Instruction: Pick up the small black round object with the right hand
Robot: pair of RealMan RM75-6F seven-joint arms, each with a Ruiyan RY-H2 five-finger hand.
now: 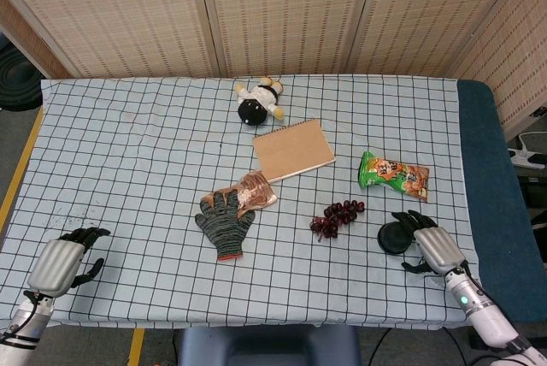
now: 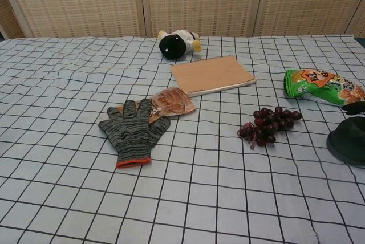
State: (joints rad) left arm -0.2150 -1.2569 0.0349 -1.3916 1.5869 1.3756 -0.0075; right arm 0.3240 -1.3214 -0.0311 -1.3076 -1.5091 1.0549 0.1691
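Observation:
The small black round object (image 1: 392,237) lies on the checked cloth at the front right, cut by the right edge in the chest view (image 2: 348,141). My right hand (image 1: 430,248) hovers just right of it in the head view, fingers spread and holding nothing, dark fingertips (image 1: 403,217) close beside the object's rim. Whether they touch it cannot be told. One dark fingertip (image 2: 357,107) shows at the chest view's right edge. My left hand (image 1: 58,262) rests at the front left edge of the table with its fingers loosely curled and nothing in it.
A bunch of dark grapes (image 1: 336,217) lies just left of the black object. A green snack bag (image 1: 392,174) lies behind it. A knit glove (image 1: 224,222), a brown packet (image 1: 250,191), a brown notebook (image 1: 293,149) and a plush toy (image 1: 259,100) lie further off.

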